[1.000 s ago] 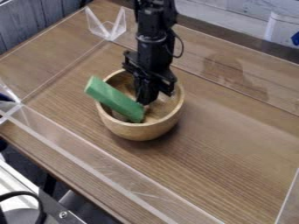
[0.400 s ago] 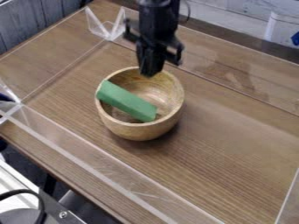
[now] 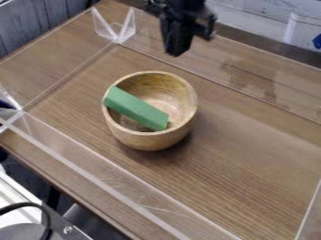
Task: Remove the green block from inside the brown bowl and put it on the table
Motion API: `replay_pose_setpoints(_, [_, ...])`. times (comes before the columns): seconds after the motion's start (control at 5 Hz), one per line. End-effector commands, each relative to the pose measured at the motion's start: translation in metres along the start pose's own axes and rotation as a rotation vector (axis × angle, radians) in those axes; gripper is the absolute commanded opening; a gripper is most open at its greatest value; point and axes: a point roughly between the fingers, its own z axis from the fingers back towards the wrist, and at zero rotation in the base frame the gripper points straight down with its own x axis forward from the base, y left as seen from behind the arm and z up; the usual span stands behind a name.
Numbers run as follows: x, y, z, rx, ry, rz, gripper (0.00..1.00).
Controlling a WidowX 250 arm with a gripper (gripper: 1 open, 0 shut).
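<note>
Green block [image 3: 135, 109], 1, leaning inside 1 wooden bowl [image 3: 150, 111]. Bowl sitting on 1 table [image 3: 238, 141]. 1 gripper [image 3: 172, 49] hovering beyond bowl, jaws together.

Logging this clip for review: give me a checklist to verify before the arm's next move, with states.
1. Green rectangular block out of the round light-brown wooden bowl: not ok, it leans inside against the rim.
2. Bowl upright on the brown wood-grain table: ok.
3. Black gripper clear of block and bowl: ok, it hangs beyond the bowl.
4. Gripper open for a grasp: not ok, shut.
5. Firm hold possible at the block's raised end: cannot tell.
</note>
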Motion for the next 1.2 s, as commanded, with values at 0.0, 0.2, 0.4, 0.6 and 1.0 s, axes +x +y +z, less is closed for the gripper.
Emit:
replay_pose_setpoints(0.0, [0.011, -0.018, 0.032, 0.016, -0.093, -0.038, 0.0])
replay_pose_setpoints(0.2, [0.007, -0.01, 0.024, 0.014, -0.076, -0.027, 0.0])
replay_pose_setpoints(0.4, [0.003, -0.006, 0.014, 0.01, -0.052, -0.019, 0.0])
replay_pose_setpoints(0.6, [-0.006, 0.004, 0.008, 0.006, -0.041, 0.036, 0.0])
replay_pose_setpoints(1.0, [-0.032, 0.027, -0.008, -0.011, -0.02, 0.179, 0.0])
